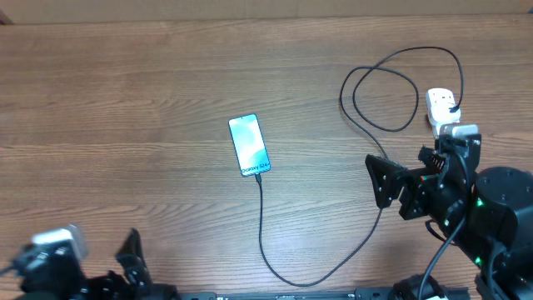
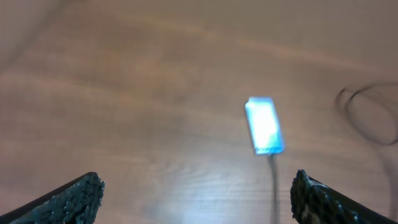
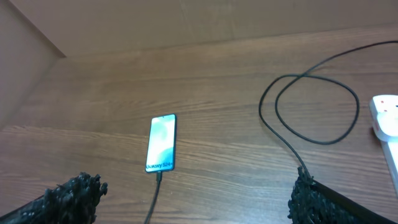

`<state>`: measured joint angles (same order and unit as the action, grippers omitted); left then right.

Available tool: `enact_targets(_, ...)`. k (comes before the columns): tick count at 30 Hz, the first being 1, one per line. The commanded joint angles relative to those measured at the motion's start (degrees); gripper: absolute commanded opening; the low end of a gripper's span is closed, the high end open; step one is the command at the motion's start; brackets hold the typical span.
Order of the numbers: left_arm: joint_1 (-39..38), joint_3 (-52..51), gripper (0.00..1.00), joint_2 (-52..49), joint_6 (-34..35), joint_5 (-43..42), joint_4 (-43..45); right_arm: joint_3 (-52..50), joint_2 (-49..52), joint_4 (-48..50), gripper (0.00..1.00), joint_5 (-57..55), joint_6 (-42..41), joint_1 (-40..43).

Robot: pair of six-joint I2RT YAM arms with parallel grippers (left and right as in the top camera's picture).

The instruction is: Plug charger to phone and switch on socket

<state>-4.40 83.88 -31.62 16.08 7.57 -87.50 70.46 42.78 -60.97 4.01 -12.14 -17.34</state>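
Observation:
The phone (image 1: 250, 146) lies flat mid-table with its teal screen lit; it also shows in the right wrist view (image 3: 162, 143) and, blurred, in the left wrist view (image 2: 264, 124). The thin black charger cable (image 1: 275, 267) runs from the phone's near end, where its tip (image 3: 159, 176) sits in the port, curves right and loops (image 3: 311, 106) near the socket. The white socket (image 1: 441, 107) is at the far right, partly hidden by my right arm; its end shows in the right wrist view (image 3: 387, 118). My right gripper (image 1: 376, 182) (image 3: 193, 196) is open and empty, right of the phone. My left gripper (image 1: 125, 254) (image 2: 196, 202) is open and empty at the near left edge.
The wooden table (image 1: 125, 100) has a back edge along the top of the overhead view. The cable loop (image 1: 383, 92) lies between the phone and the socket. My right arm's body (image 1: 491, 208) fills the near right corner.

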Motion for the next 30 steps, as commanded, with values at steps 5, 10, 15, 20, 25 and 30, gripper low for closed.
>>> enact_targets(5, 1.55, -16.90, 0.99, 13.11, -1.73, 1.66, 2.40, -1.92, 1.01, -2.45, 1.00, -0.96, 0.44, -0.28)
enact_targets(10, 1.53, -17.03, 0.99, 13.29, -1.73, 1.66, 2.43, -1.92, 1.77, -2.99, 1.00, -0.96, 0.44, -0.28)
enact_targets(15, 1.38, -17.03, 1.00, 13.29, -1.73, 1.66, 2.43, -1.92, 1.77, -3.02, 1.00, -0.96, 0.46, -0.28)
enact_targets(20, 1.40, -17.03, 1.00, 13.29, -1.73, 1.66, 2.43, -1.92, 1.77, -3.02, 1.00, -0.96, 0.44, -0.28)
enact_targets(25, 1.40, -17.03, 1.00, 13.44, -2.56, 2.78, 2.71, -1.92, 1.77, -3.02, 1.00, -0.96, 0.46, -0.28)
enact_targets(30, 1.40, -16.98, 1.00, 16.02, -2.60, 1.81, 23.39, -1.92, 1.77, -3.02, 1.00, -0.96, 0.44, -0.28)
